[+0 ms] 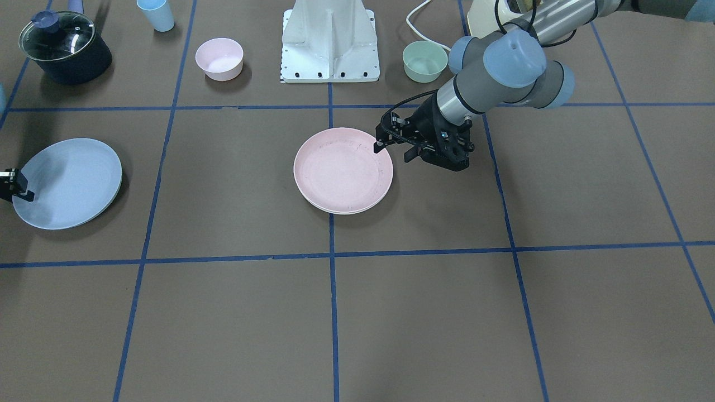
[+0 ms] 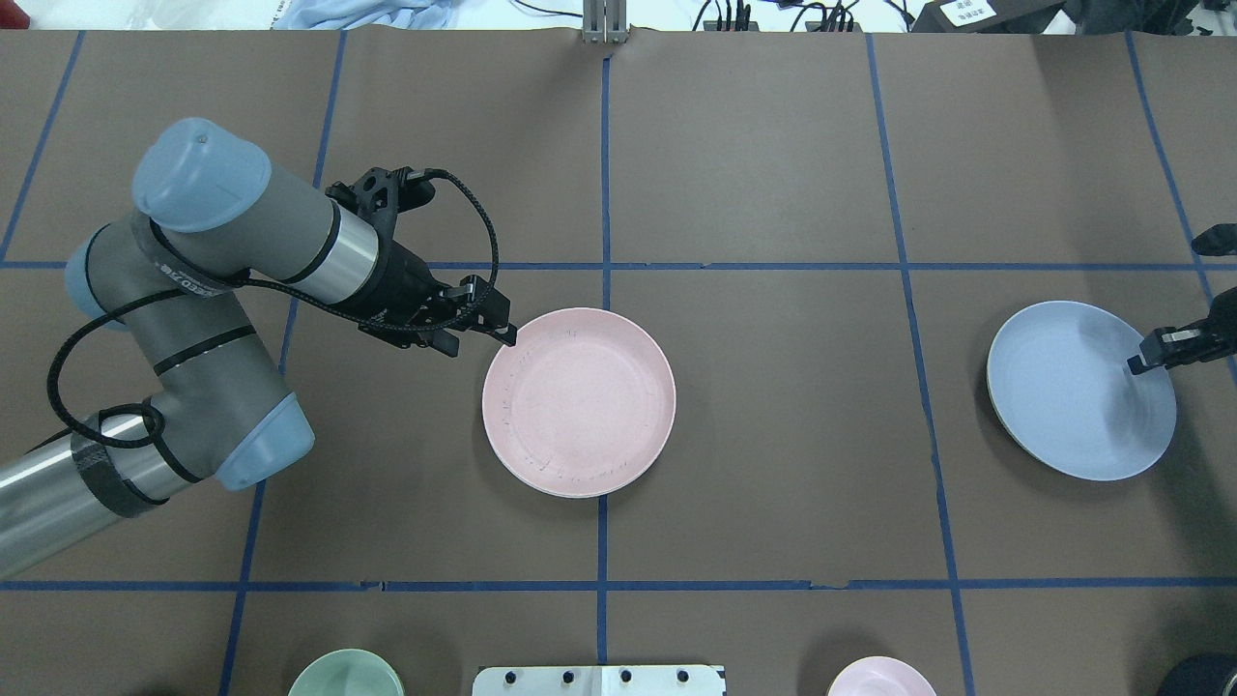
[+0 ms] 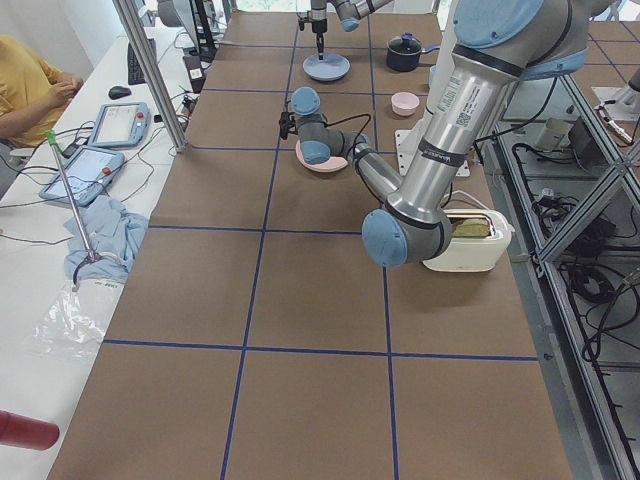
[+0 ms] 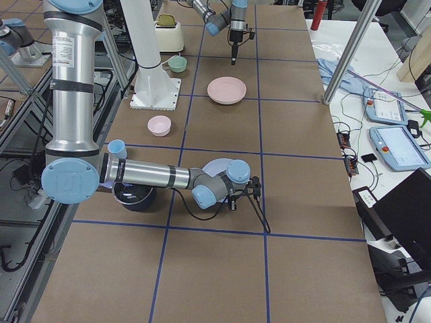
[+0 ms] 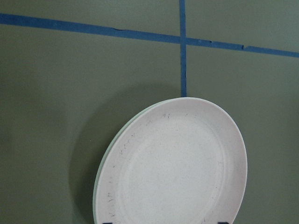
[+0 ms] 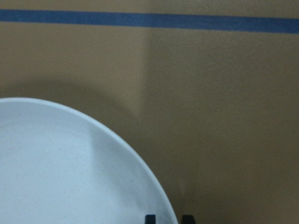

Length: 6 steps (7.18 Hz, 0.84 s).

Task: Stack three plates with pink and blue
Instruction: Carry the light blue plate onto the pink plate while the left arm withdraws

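The pale pink plate (image 1: 343, 170) lies on the cream plate (image 1: 346, 213) at the table's middle; only the cream rim shows under it. My left gripper (image 1: 394, 152) is open and hovers at the pink plate's rim (image 2: 578, 401) on the robot's left side, holding nothing. The light blue plate (image 2: 1078, 391) is far to the robot's right. My right gripper (image 2: 1145, 360) is closing on its outer rim; in the right wrist view the rim (image 6: 60, 172) runs between the two close fingertips. The plate casts a wide shadow and still rests on the table.
A small pink bowl (image 1: 219, 58), a mint-green bowl (image 1: 424, 61), a dark pot with a glass lid (image 1: 64, 47) and a blue cup (image 1: 156, 14) stand near the robot's base (image 1: 329, 44). A cream toaster (image 3: 465, 235) sits behind the left arm.
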Each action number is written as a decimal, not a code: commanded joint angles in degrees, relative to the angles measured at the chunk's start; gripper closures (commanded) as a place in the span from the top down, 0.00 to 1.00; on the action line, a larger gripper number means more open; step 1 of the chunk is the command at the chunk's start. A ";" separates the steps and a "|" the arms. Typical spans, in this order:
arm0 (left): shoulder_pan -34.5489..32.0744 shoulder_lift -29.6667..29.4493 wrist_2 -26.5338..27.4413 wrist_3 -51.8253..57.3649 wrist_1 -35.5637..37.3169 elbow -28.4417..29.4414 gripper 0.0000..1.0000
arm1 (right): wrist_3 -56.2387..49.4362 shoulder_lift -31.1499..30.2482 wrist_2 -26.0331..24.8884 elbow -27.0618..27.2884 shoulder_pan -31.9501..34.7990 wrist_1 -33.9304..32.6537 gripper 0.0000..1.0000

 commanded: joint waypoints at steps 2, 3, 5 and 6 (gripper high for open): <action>-4.83 5.48 -0.48 1.43 -0.43 -4.08 0.79 | 2.02 -0.04 3.78 2.67 0.08 0.01 0.00; -6.86 8.82 -0.48 7.28 -0.35 -5.50 0.78 | 9.69 1.10 4.33 6.77 -0.01 0.01 0.00; -10.90 17.08 -0.66 19.51 -0.35 -7.88 0.78 | 32.15 7.49 3.98 13.98 -3.15 -0.07 0.00; -12.83 19.56 -1.88 22.86 -0.44 -8.14 0.78 | 41.23 11.87 1.46 15.93 -7.61 -0.07 0.00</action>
